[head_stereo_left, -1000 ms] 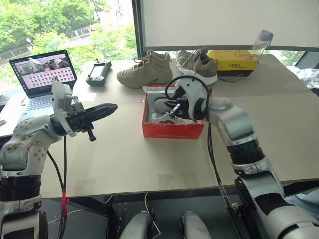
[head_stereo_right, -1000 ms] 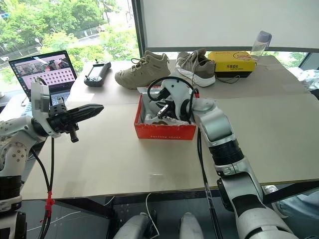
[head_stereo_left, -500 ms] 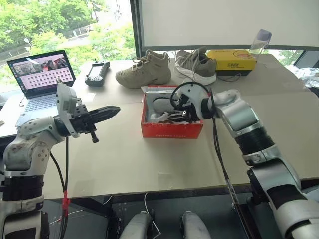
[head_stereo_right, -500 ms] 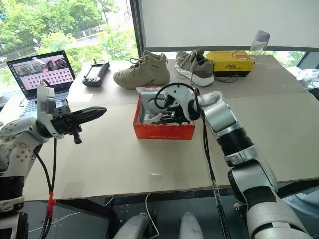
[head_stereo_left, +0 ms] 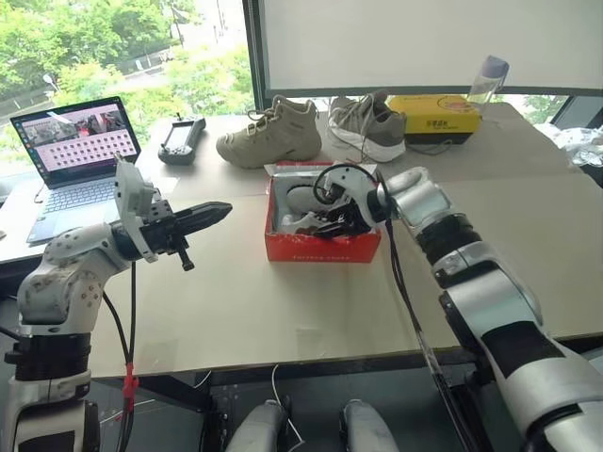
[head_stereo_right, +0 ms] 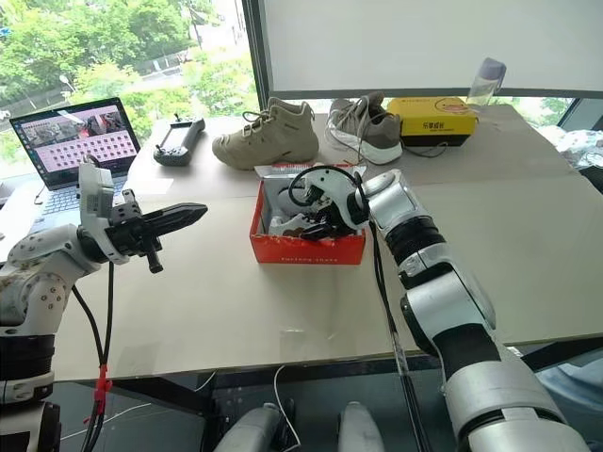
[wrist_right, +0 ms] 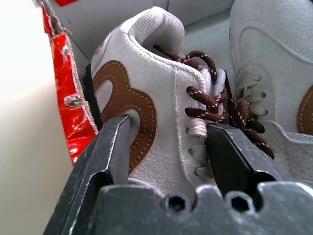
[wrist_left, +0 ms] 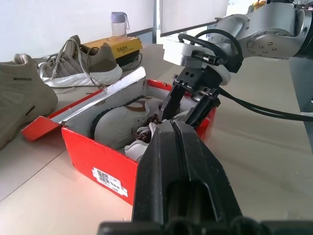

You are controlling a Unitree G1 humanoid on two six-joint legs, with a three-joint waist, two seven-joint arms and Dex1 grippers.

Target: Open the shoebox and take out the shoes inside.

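Right pincer (head_stereo_right: 316, 226) is down inside the shoebox (head_stereo_right: 306, 247), jaws spread and straddling the near shoe (wrist_right: 161, 112): one finger (wrist_right: 110, 152) against the brown side mark, the other at the laces. Not clamped yet as far as I can see. Left pincer (head_stereo_left: 203, 217) is closed, empty, level, well apart to the left of the box, pointing toward it.

Box sits open on the table (head_stereo_left: 283, 301), lid (wrist_left: 88, 100) folded back on the far side from the right pincer. Both shoes lie in it, the second (wrist_right: 274, 58) just beside the first, on the far side of it.

Step in hand, my read: grab the first shoe.
- Get the fingers deeper on the upper before closing; a laces-only bite will likely slip.
- Close on the side wall and tongue, not on the box edge just beside the outer finger.
- Lift straight up; the box is light and may come along, so the left pincer could pin it.

Count: 1 shoebox, 2 shoes in it, 2 other shoes behind it (beige boot (head_stereo_left: 268, 137), grey sneaker (head_stereo_left: 369, 122)), 1 yellow box (head_stereo_left: 435, 113), 1 bottle (head_stereo_left: 485, 77), 1 laptop (head_stereo_left: 71, 151), 1 controller (head_stereo_left: 179, 139).
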